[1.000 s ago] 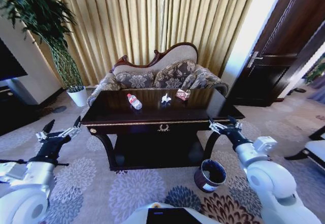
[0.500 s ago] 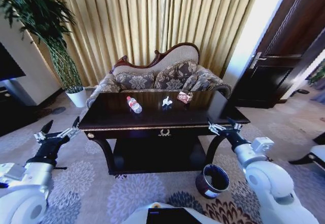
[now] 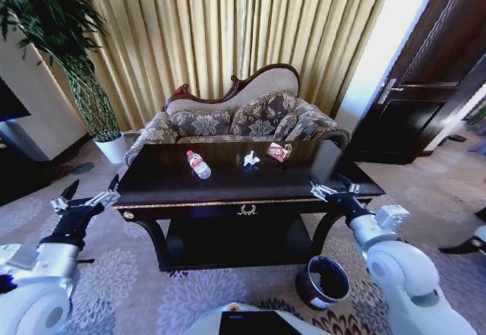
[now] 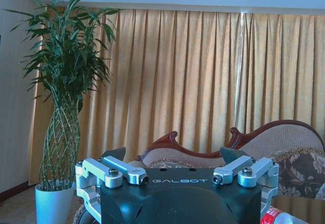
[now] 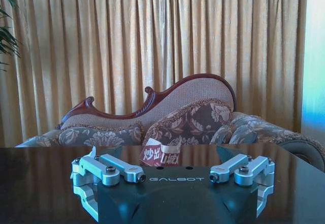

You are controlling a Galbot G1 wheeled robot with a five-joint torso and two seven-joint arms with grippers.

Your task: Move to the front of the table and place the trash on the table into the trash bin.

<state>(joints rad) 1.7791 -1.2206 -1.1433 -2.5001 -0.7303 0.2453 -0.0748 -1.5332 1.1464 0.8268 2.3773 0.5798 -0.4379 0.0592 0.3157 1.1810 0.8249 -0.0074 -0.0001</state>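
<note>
Robot faces the dark glossy wooden table (image 3: 228, 187) frame centre, nothing binned: clear red-capped bottle (image 3: 198, 163), white paper (image 3: 250, 158), red-white wrapper (image 3: 279, 152) on top, round dark bin (image 3: 323, 281) lower right, left gripper (image 3: 85, 197) and right gripper (image 3: 334, 189) spread, empty.

Hotel-style lounge: ornate sofa (image 3: 243, 115), gold curtains (image 3: 228, 31), patterned carpet (image 3: 114, 263).
</note>
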